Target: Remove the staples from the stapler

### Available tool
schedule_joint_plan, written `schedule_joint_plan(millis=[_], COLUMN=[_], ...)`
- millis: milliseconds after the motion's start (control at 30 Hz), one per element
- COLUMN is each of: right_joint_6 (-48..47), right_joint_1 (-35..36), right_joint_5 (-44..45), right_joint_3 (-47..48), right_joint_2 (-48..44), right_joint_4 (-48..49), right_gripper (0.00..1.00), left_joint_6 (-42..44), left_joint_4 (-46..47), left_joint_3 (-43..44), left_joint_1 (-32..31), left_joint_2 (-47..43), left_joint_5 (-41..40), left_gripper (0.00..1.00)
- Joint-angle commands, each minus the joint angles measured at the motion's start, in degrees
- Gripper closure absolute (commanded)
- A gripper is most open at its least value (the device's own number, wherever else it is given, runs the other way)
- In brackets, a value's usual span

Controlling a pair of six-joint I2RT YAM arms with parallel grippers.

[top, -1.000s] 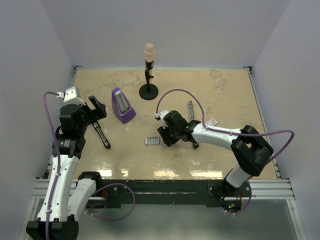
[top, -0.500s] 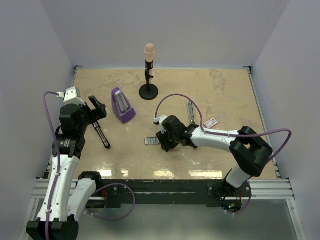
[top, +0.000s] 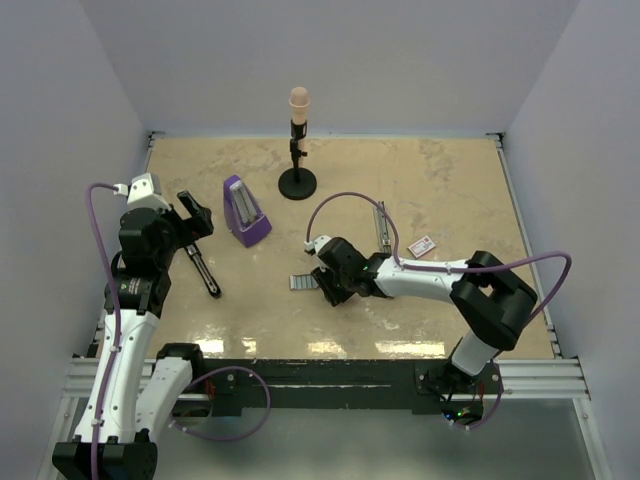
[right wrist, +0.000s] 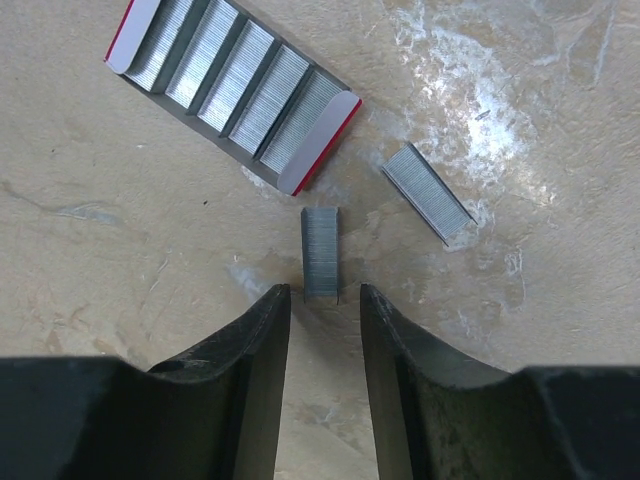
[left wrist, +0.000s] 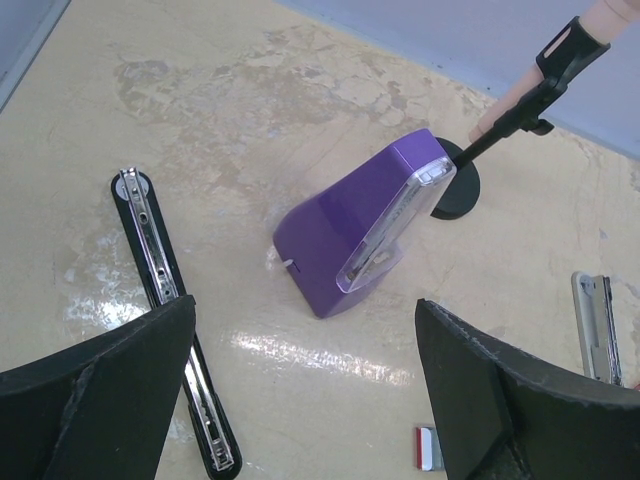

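The black stapler (top: 203, 272) lies opened out on the table at the left; the left wrist view shows its metal channel (left wrist: 165, 290). My left gripper (top: 195, 220) is open and empty above it (left wrist: 305, 310). My right gripper (top: 328, 288) is low over the table centre, slightly open and holding nothing (right wrist: 325, 292). A short strip of staples (right wrist: 321, 252) lies flat just beyond its fingertips. A second loose strip (right wrist: 427, 192) lies to the right of it.
A red-edged tray of staple strips (right wrist: 232, 90) lies just left of the right gripper (top: 303, 283). A purple wedge (top: 245, 212), a microphone stand (top: 298, 183), a slim grey metal bar (top: 381, 225) and a pink-and-white card (top: 422, 244) stand around.
My right gripper has come down and a little nearer. The left arm has not moved.
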Motion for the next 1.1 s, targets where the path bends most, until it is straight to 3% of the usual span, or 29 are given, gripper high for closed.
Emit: schedule_joint_plan(millis=[0, 333, 467, 667, 767, 933, 1067], right_joint_6=[1.1, 1.4, 2.1, 5.1, 7.6, 14.9, 19.6], right_joint_1=[1.1, 1.5, 1.5, 0.6, -1.1, -3.2, -4.0], right_joint_5=[2.6, 2.7, 1.0, -2.4, -8.0, -16.7, -18.6], right_joint_3=[2.1, 1.4, 0.8, -0.7, -2.1, -6.1, -7.8], right_joint_2=[0.6, 0.0, -3.6, -11.3, -15.3, -21.6, -24.8], right_joint_4=[-0.3, 1.3, 1.9, 6.9, 14.1, 26.9, 35.0], right_gripper=[0.63, 0.77, 0.79, 0.81, 0.81, 0.79, 0.8], left_joint_6=[-0.1, 0.9, 1.9, -0.4, -4.3, -12.3, -18.6], left_joint_4=[2.1, 3.9, 5.9, 7.6, 12.2, 27.7, 36.9], left_joint_3=[1.1, 0.2, -0.9, -1.0, -3.6, -9.5, -12.1], left_joint_1=[-0.3, -1.3, -1.7, -1.7, -1.7, -1.8, -2.9], left_joint_2=[-0.1, -0.3, 1.0, 1.4, 1.0, 1.4, 1.9], left_joint_5=[0.2, 3.4, 18.0, 32.1, 38.8, 52.0, 57.2], left_gripper=[0.05, 0.1, 0.16, 0.19, 0.2, 0.2, 0.21])
